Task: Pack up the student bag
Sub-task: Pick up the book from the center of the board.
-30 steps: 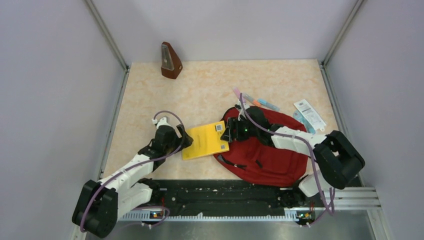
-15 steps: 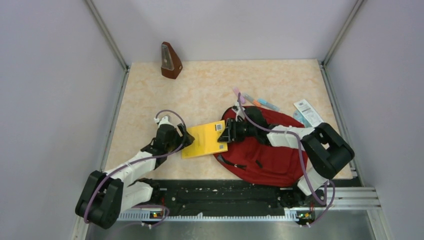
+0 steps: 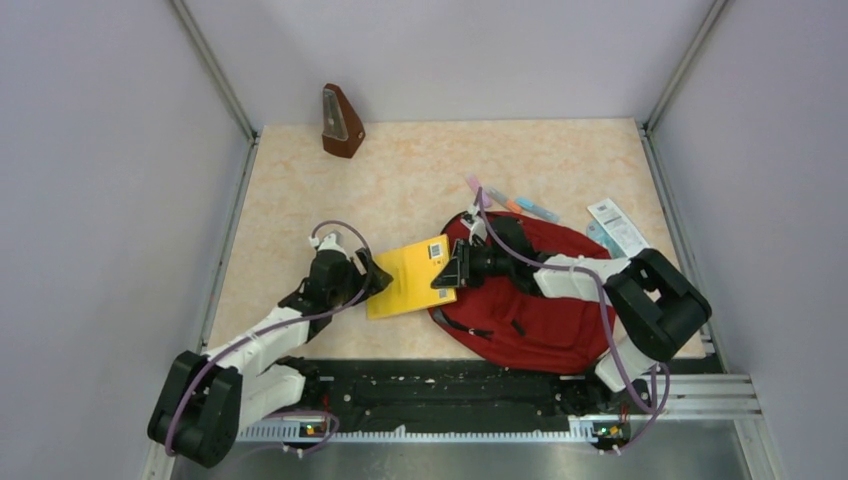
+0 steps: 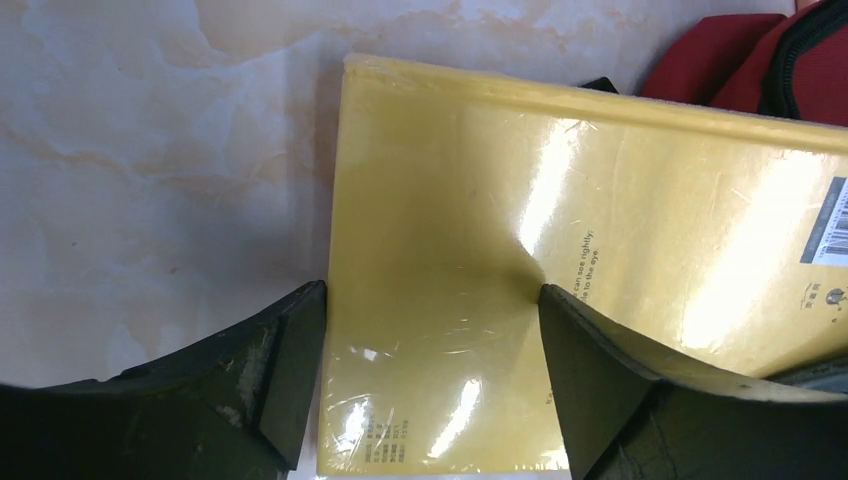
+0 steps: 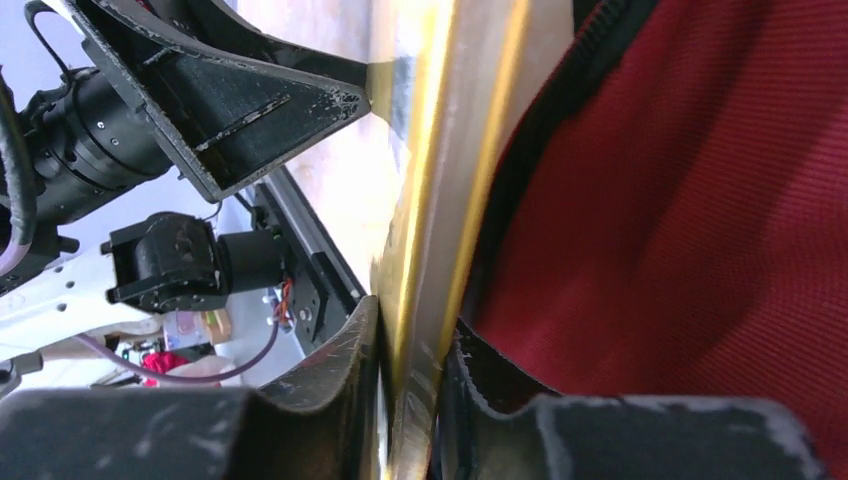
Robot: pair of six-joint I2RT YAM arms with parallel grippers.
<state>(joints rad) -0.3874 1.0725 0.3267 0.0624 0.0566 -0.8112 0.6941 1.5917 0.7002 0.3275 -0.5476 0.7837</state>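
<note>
Top external view: a pale marbled desk (image 3: pixel 420 170) carries the dark red soft fabric student bag (image 3: pixel 520 335), flat at near right. A glossy yellow notebook (image 3: pixel 405 285) touches its left side, pinched there by the right jaws. The left jaws stand open at its opposite edge.

on the pale marbled table (image 3: pixel 420 170) are laid a wooden metronome (image 3: pixel 340 122) at the far left, a dark red backpack (image 3: pixel 545 315), a yellow notebook (image 3: pixel 405 285) just beside it, markers (image 3: pixel 520 205) and packets (image 3: pixel 618 226).
</note>
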